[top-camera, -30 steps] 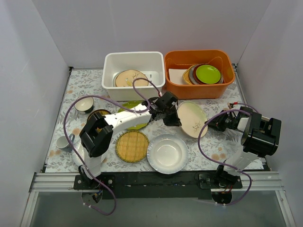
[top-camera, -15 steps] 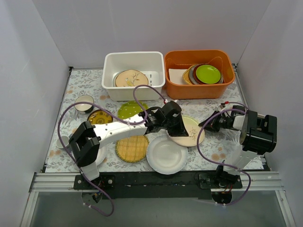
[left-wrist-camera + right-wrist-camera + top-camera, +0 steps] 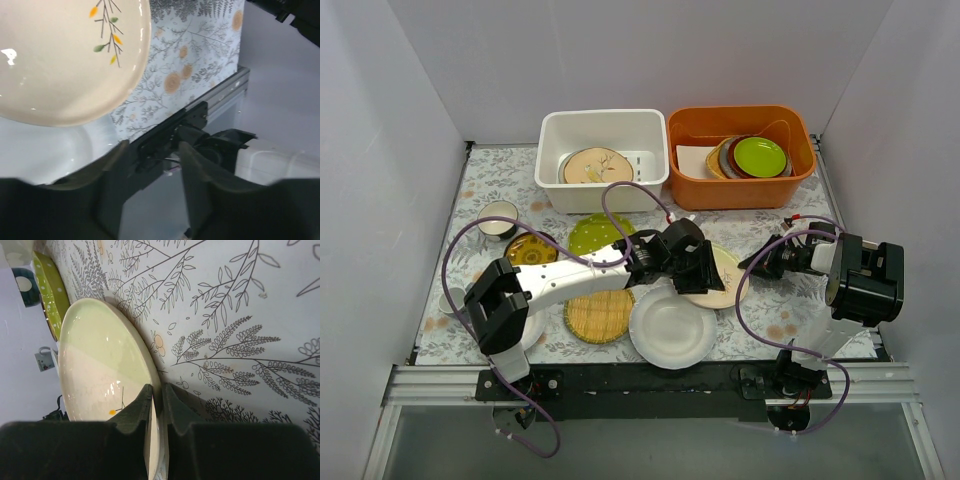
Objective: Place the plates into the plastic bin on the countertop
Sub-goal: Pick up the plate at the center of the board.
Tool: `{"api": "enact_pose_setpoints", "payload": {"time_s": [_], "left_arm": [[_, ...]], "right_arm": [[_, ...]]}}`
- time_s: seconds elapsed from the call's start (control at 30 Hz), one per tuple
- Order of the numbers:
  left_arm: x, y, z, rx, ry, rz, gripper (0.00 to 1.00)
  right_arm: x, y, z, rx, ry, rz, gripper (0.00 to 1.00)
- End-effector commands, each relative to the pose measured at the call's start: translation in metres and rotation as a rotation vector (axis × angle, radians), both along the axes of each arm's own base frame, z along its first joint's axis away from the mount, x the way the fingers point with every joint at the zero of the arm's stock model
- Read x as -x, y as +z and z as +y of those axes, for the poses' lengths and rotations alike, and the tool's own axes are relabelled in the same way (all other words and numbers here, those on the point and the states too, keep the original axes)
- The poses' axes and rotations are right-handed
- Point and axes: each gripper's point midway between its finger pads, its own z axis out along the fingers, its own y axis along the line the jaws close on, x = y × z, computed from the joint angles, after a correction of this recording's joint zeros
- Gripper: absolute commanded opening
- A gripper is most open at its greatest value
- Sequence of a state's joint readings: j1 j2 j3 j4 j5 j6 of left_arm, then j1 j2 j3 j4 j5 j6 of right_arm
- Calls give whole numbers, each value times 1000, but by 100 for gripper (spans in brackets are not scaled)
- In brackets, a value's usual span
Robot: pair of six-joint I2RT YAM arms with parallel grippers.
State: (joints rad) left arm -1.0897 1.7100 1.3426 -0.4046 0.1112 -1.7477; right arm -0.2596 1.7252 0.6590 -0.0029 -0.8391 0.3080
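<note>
A beige bird-and-branch plate [image 3: 730,272] [image 3: 65,60] [image 3: 102,370] lies on the countertop [image 3: 782,322] right of centre. My right gripper [image 3: 752,268] [image 3: 157,390] is shut on its right rim. Well above the plate's left side, my left gripper [image 3: 703,280] [image 3: 152,150] stands open with nothing between its fingers. The white plastic bin [image 3: 603,125] at the back holds another beige plate [image 3: 597,165]. A plain white plate [image 3: 670,328], a woven bamboo plate [image 3: 600,312], a green dotted plate [image 3: 595,233] and a dark-yellow plate [image 3: 530,248] lie on the cloth.
An orange tub [image 3: 740,190] beside the bin holds a stack topped by a lime-green plate [image 3: 760,156]. A small bowl [image 3: 498,218] and a mug [image 3: 455,300] sit at the left. The left arm's purple cable [image 3: 620,195] loops over the cloth.
The beige plate came down from a tilted hold to the cloth. My left gripper opened and let go of it, while the right gripper closed on its rim.
</note>
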Motion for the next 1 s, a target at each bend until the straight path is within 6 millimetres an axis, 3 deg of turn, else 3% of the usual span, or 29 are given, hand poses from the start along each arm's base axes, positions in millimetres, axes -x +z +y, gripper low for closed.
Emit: {"api": "enact_pose_setpoints", "payload": {"time_s": [0.0, 0.17, 0.2, 0.37, 0.5, 0.57, 0.97], "left_arm": [[-19, 14, 23, -30, 59, -48, 58], [-41, -12, 66, -63, 129, -9, 62], [-54, -4, 75, -32, 155, -28, 62], [-90, -4, 108, -22, 185, -71, 64], [-100, 0, 104, 14, 118, -108, 71], [-99, -8, 98, 24, 70, -94, 72], [-95, -51, 79, 21, -8, 20, 66]], "right_arm": [[32, -42, -9, 139, -7, 177, 16], [32, -41, -9, 140, -6, 175, 16], [32, -41, -9, 139, -6, 175, 16], [32, -41, -8, 135, -6, 175, 16], [32, -42, -8, 133, -7, 176, 16], [33, -42, -8, 132, -3, 178, 16], [34, -42, -7, 127, 0, 176, 16]]}}
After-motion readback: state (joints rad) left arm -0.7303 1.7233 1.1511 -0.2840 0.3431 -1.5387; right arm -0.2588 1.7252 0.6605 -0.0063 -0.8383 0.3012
